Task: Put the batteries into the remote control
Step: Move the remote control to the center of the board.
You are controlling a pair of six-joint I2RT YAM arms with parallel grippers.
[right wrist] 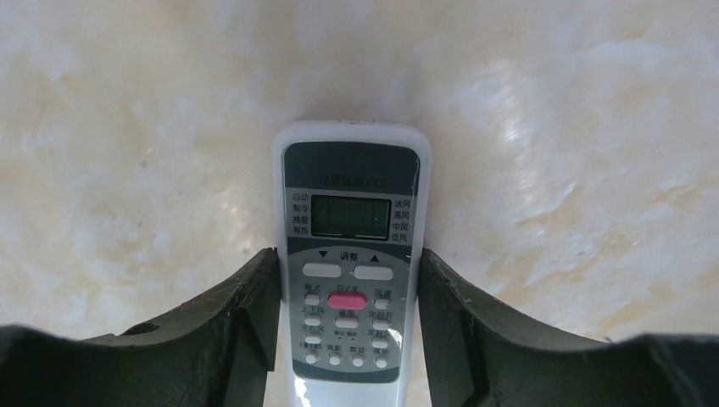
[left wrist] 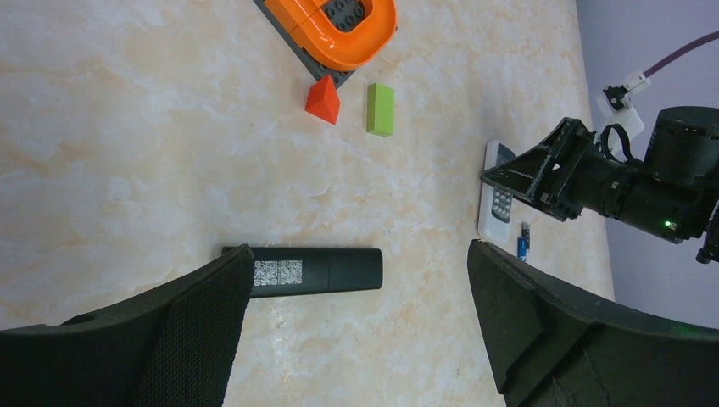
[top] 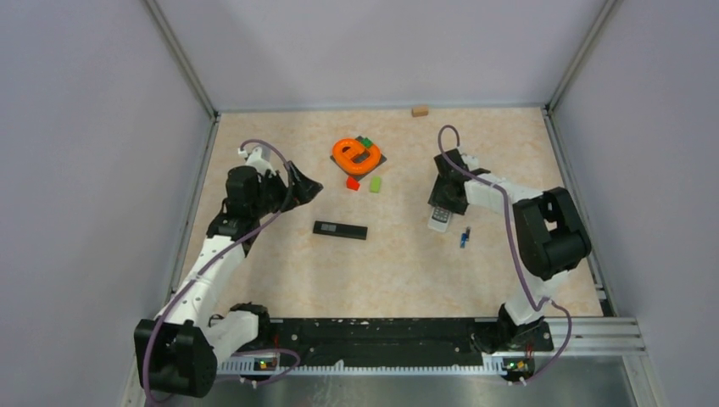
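Observation:
A white remote control (right wrist: 352,220) lies face up on the table, buttons and screen showing. My right gripper (right wrist: 348,263) straddles its upper half, both fingers pressed against its sides. The top view shows that gripper (top: 441,208) low over the remote control (top: 439,215). A small blue battery (top: 465,238) lies just right of it, seen also as a battery (left wrist: 523,244) in the left wrist view. My left gripper (left wrist: 356,248) hangs open above a slim black bar (left wrist: 314,271) with a QR label, holding nothing.
An orange curved track on a grey plate (top: 356,154) sits at centre back, with a red block (top: 352,181) and a green block (top: 375,183) in front. A tan block (top: 420,110) lies by the back wall. The black bar (top: 340,230) lies mid-table.

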